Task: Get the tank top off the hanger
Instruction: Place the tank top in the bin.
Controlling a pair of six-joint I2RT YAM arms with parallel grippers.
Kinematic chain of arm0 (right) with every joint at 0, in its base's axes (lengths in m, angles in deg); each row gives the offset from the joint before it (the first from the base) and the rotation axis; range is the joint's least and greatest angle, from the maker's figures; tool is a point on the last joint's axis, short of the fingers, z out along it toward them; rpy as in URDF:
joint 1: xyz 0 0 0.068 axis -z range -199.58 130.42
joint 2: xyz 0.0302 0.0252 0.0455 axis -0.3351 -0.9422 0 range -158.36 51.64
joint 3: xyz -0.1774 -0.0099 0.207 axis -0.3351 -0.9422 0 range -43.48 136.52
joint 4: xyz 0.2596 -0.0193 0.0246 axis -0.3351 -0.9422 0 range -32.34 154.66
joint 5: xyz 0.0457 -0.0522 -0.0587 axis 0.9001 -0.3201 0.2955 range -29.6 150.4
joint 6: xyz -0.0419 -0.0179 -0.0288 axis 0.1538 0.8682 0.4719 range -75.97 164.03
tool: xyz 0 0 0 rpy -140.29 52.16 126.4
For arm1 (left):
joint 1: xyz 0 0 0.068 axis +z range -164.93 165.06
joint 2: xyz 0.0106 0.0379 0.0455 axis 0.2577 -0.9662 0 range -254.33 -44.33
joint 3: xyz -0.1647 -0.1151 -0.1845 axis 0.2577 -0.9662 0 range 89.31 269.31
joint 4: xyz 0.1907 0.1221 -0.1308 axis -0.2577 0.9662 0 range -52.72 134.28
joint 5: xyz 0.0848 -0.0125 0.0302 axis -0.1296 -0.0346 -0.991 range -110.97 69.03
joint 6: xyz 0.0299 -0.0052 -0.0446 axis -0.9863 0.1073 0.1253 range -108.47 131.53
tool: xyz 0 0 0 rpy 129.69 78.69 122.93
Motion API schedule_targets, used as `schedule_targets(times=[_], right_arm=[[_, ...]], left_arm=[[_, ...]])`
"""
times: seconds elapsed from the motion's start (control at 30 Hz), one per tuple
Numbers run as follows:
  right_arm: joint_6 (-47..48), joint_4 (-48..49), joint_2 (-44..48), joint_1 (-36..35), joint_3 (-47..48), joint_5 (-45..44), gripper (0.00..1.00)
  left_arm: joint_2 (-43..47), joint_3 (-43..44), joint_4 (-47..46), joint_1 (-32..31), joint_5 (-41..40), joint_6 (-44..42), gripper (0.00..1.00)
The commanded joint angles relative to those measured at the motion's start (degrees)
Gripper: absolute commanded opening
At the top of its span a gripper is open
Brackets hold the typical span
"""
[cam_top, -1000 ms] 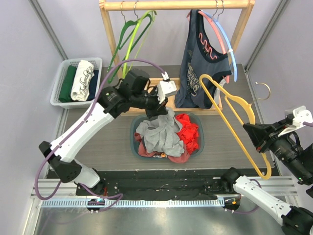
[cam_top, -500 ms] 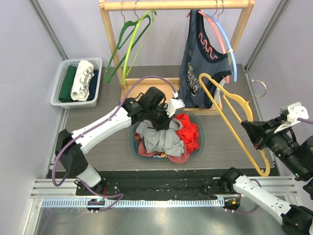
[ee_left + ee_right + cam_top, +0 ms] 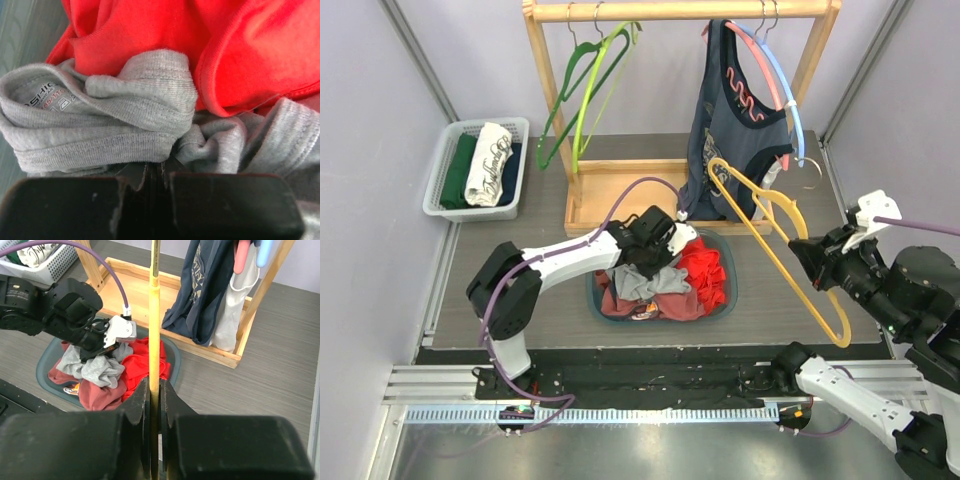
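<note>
The grey tank top [image 3: 645, 285] lies bunched in the teal basket [image 3: 728, 292], off the hanger. My left gripper [image 3: 647, 268] is pressed down into it and shut on a fold of the grey tank top [image 3: 115, 130]; in the left wrist view the left gripper [image 3: 155, 172] has its jaws together with cloth at the tips. To the right, my right gripper [image 3: 802, 262] is shut on the bare yellow hanger [image 3: 770, 240], held above the table. In the right wrist view the yellow hanger [image 3: 154, 315] runs straight up from the right gripper [image 3: 154, 390].
Red clothes [image 3: 705, 270] also fill the basket. A wooden rack [image 3: 680, 10] behind carries green hangers [image 3: 580, 90] and a navy tank top [image 3: 730, 130] on pink and blue hangers. A white basket [image 3: 480, 165] of folded clothes stands at the back left.
My left gripper has come down, lowering the grey tank top into the basket. My right gripper has carried the yellow hanger left and toward the rack.
</note>
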Motion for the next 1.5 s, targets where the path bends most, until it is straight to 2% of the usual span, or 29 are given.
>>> schedule_targets(times=[0.0,0.13,0.2,0.27,0.37,0.47,0.63,0.8,0.87,0.9,1.0,1.13,1.33,1.47], right_arm=[[1.9,4.3,-2.6,0.2,1.1,-0.5,0.01],[2.7,4.1,-3.5,0.2,1.2,-0.8,0.01],[3.0,4.0,-3.6,0.2,0.9,-1.3,0.01],[3.1,4.0,-3.6,0.2,0.8,-1.4,0.01],[3.6,3.9,-4.0,0.2,1.4,-1.6,0.01],[3.7,3.8,-4.4,0.2,2.1,-1.4,0.01],[3.6,3.9,-4.7,0.2,2.3,-0.6,0.01],[3.0,4.2,-4.7,0.2,2.4,0.1,0.01],[2.8,4.2,-4.9,0.2,2.4,0.1,0.01],[2.9,4.2,-4.8,0.2,2.2,0.1,0.01],[2.7,4.6,-5.2,0.2,1.4,-0.3,0.01],[2.3,5.4,-5.4,0.2,0.8,-0.1,0.01],[1.6,6.4,-6.5,0.2,0.5,0.4,0.01],[1.3,6.9,-7.0,0.2,0.5,0.8,0.01]], left_arm=[[-1.1,-8.2,-0.7,-0.3,-0.7,0.6,0.0],[-0.1,-12.5,-2.4,-1.1,-0.3,-0.1,0.02],[-0.1,-12.1,-2.3,-1.6,-0.5,-0.9,0.35],[0.2,-9.2,0.1,-1.9,-1.1,-2.3,0.63],[1.3,-2.2,5.1,-1.9,-4.0,-3.6,0.83],[2.8,6.6,10.8,-2.0,-6.2,-3.6,0.87],[4.9,18.0,17.4,-2.0,-10.4,-3.0,0.88],[7.3,22.4,22.8,-1.8,-12.3,-5.3,0.89],[8.3,22.5,25.6,-1.8,-8.2,-4.3,0.89],[8.9,22.3,26.7,-1.8,-0.3,-3.9,0.89],[10.4,18.5,29.1,-1.9,11.3,-2.0,0.89],[11.4,13.5,26.6,-1.9,17.4,-1.2,0.88],[10.8,7.9,19.5,-2.1,19.2,0.6,0.88],[8.7,3.1,13.7,-2.1,11.6,-0.1,0.89]])
